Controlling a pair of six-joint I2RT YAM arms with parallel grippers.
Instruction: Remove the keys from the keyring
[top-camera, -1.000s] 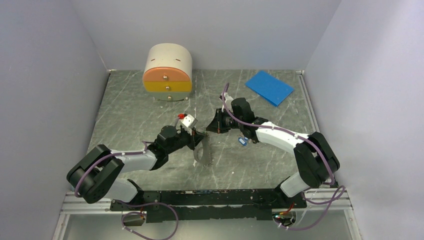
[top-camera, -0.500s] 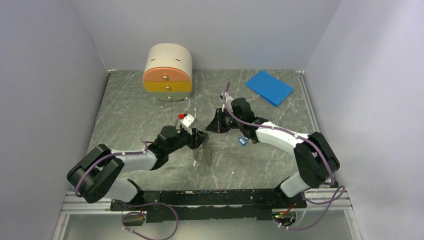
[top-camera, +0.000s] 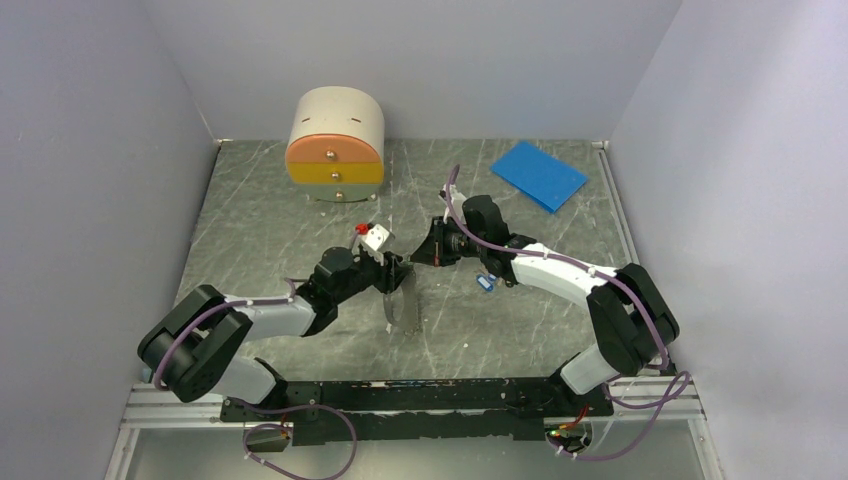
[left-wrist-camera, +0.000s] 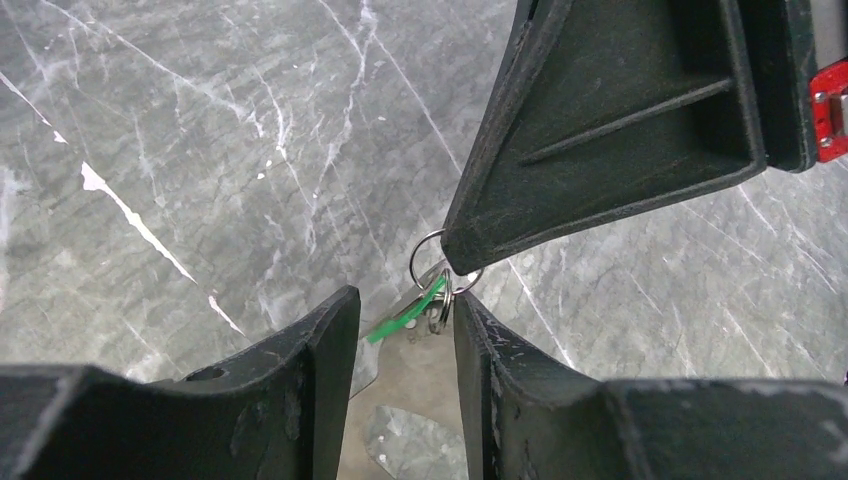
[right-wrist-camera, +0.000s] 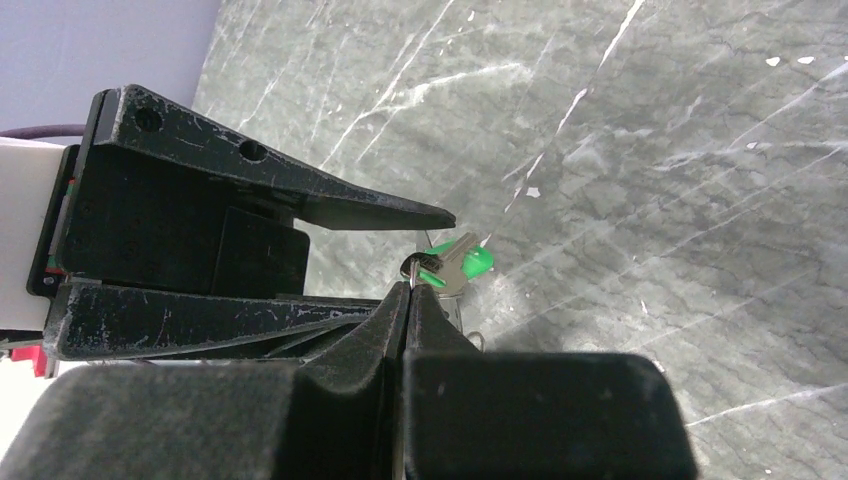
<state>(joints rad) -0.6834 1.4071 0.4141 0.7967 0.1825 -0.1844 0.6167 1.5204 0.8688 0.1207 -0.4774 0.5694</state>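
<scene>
**A:** Left wrist view first. What do we log for the tools?

**B:** We note the left tool with its jaws spread. The keys, a green tag with a small silvery piece, sit in the gap between them. We see no clamp on the tag. The right tool comes in from above with its fingers pressed together at the tip, pinching the wire of the keyring.

**A:** Does the right wrist view agree?

**B:** Yes. There we see the right fingers shut flat on each other with the ring's loop at the very tip. The green tag pokes out just beyond, above the desk.

**A:** Where is all this on the desk?

**B:** In the top view the two tools meet near the desk's middle, tips almost touching. A small blue tag lies just beside the right arm, apart from the ring.

**A:** Progress?

**B:** We judge the separation as not yet done, because the green tag hangs on the ring. The ring is secured on one side only. What is left, by our reading, is a firm grip on the tag by the left tool, working it round the coil until it is free, then setting it down. The wire is thin, so it may slip.
</scene>
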